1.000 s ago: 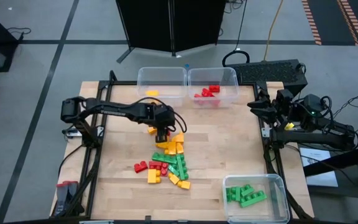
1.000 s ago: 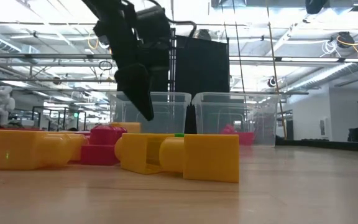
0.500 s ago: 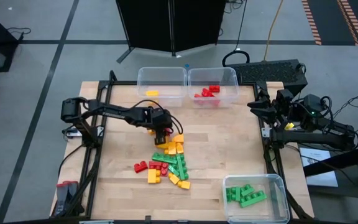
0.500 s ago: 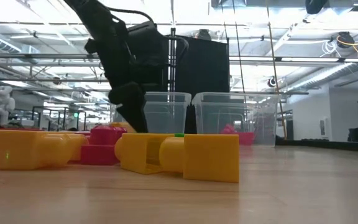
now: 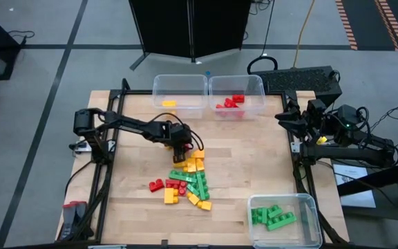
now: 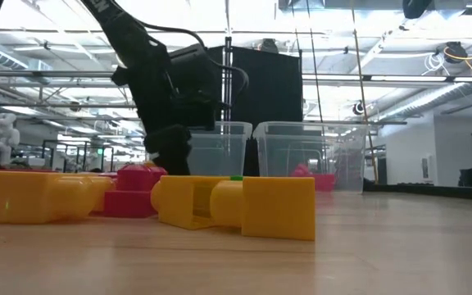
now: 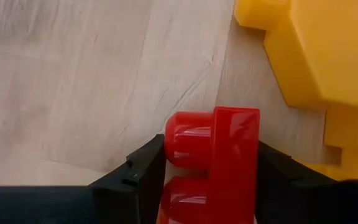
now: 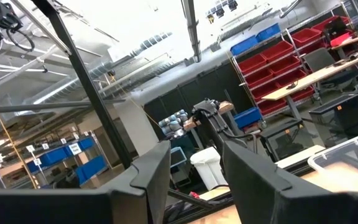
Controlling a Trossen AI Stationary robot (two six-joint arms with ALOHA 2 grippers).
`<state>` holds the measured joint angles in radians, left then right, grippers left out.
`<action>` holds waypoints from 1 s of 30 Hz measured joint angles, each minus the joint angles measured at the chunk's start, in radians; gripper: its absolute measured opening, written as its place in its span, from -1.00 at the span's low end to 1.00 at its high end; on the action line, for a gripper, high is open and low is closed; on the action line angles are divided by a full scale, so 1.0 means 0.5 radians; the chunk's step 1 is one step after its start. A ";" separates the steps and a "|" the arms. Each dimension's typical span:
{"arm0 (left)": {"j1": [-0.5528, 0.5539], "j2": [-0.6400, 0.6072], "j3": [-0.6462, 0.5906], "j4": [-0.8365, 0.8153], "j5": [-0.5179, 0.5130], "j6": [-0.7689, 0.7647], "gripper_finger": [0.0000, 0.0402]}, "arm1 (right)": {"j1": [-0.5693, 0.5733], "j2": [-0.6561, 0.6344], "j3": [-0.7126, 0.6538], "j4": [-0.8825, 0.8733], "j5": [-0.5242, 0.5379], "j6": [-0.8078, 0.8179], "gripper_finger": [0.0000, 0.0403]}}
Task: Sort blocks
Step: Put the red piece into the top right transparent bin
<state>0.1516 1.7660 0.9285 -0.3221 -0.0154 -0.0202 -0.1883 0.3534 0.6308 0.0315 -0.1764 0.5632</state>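
Observation:
Red, yellow and green blocks lie in a pile (image 5: 188,181) at the table's middle. My left gripper (image 5: 179,155) points steeply down at the pile's far end, low over the wood (image 6: 170,157). It is open. In the left wrist view its two fingers stand on either side of a red block (image 7: 225,162), which lies on the table beside yellow blocks (image 7: 328,56). In the high view the gripper hides that block. My right gripper (image 5: 285,116) waits at the table's right edge, open and empty (image 8: 194,162). My left gripper comes at the red block from above, slanting down, with one finger (image 7: 143,171) by its studded side and the other (image 7: 278,171) by its flat side. Both stand close against it. Whether they touch it I cannot tell. The block lies on the table.
Two clear bins stand at the far edge: one with a yellow block (image 5: 179,92), one with red blocks (image 5: 237,95). A third bin (image 5: 284,219) at the near right corner holds green blocks. Bare wood lies to the left and right of the pile.
My left gripper has sunk from above the pile's far end down to the table, rolling a little about its own axis. Its fingers now stand around the red block. The gap between them looks the same.

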 joint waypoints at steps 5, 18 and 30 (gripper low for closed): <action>-0.008 -0.016 0.102 -0.107 0.003 -0.052 -0.31 | 0.000 0.000 0.000 0.001 0.000 -0.004 -0.29; 0.024 -0.127 0.716 -0.218 -0.262 0.007 -0.43 | 0.000 0.000 0.000 0.000 -0.009 -0.002 -0.29; 0.422 -0.103 1.018 0.597 -0.449 -0.016 -0.42 | 0.000 0.000 0.000 0.000 -0.008 -0.006 -0.29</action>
<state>0.3628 1.7144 1.4375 -0.0236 -0.2401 -0.0280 -0.1883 0.3534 0.6308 0.0315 -0.1806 0.5601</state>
